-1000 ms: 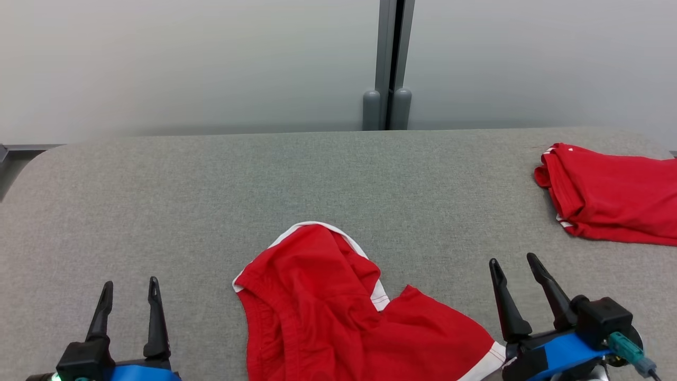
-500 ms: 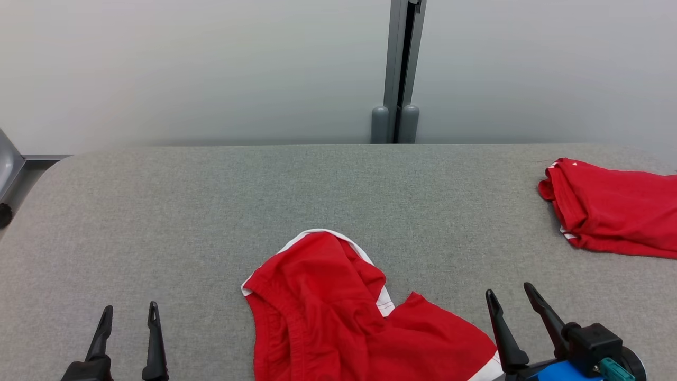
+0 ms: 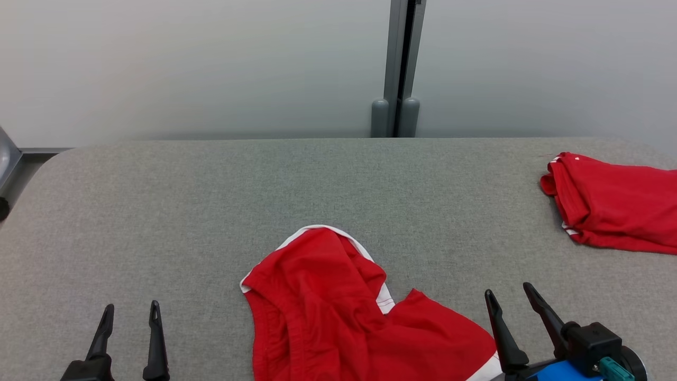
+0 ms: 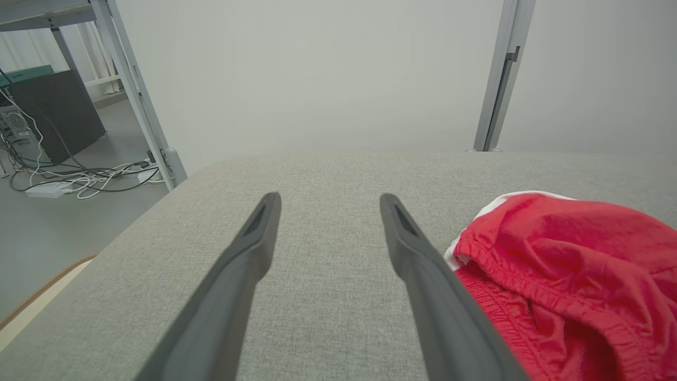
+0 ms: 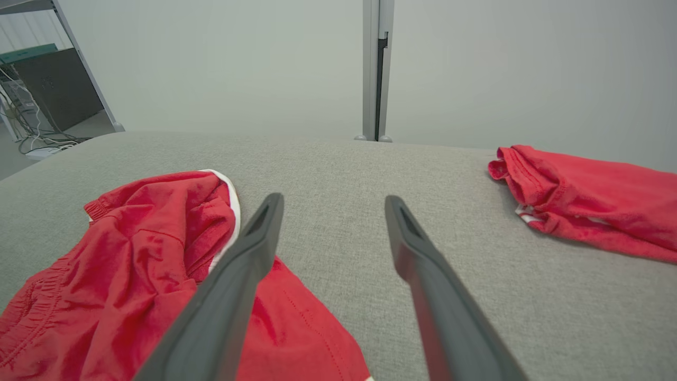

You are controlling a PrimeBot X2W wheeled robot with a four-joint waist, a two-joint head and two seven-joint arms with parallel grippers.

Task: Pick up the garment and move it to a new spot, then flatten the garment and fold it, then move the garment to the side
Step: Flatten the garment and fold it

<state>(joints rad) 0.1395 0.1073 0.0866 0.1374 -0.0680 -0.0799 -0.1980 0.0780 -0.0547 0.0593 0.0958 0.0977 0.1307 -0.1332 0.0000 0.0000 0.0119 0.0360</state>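
The garment [image 3: 338, 307], red with white trim and an elastic waistband, lies crumpled at the near edge of the table [image 3: 211, 201], about midway across, its near part cut off by the bottom of the head view. One rounded, white-edged lobe points toward the far side; a flatter flap spreads to the right.

The right gripper [image 3: 508, 290] hovers just right of that flap, fingers apart and holding nothing, tips pointing to the far side. In the right wrist view its left finger crosses over the edge of the red cloth; whether it touches cannot be told. The left gripper [image 3: 131, 307] hangs well left of the garment above bare grey fabric, its fingers also spread and empty.

A red bundle [image 3: 613, 206] rests at the far right of the table, well apart from the garment. Behind the table stands a pale wall with a grey post [image 3: 396, 63].
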